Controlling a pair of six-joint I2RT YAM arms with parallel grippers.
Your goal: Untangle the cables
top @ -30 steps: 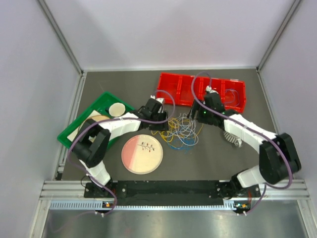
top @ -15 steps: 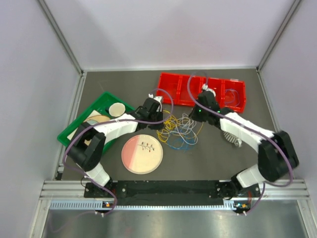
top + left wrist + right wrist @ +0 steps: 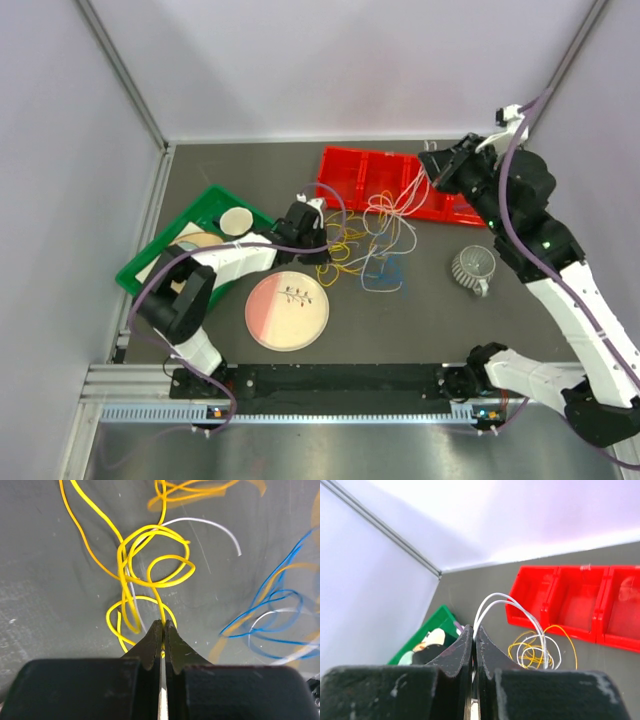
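The cables lie in a loose tangle mid-table: yellow cable (image 3: 340,245), blue cable (image 3: 386,270), white cable (image 3: 395,205). My left gripper (image 3: 322,252) is low over the tangle's left side and shut on a yellow cable strand (image 3: 150,528) right at its tips (image 3: 163,623). Blue loops (image 3: 252,602) and a white strand (image 3: 200,519) lie beside it on the mat. My right gripper (image 3: 430,166) is raised over the red bins, shut (image 3: 474,630) on the white cable (image 3: 517,605). That cable hangs slack down to the pile.
A row of red bins (image 3: 365,180) stands behind the tangle. A green tray (image 3: 160,262) with a white disc (image 3: 236,221) is at the left. A pink plate (image 3: 286,311) lies in front. A grey ribbed cup (image 3: 472,266) lies at the right.
Both grippers closed. The right arm then rose up and to the right, drawing the white cable out of the pile. The left gripper stayed low, on the yellow cable.
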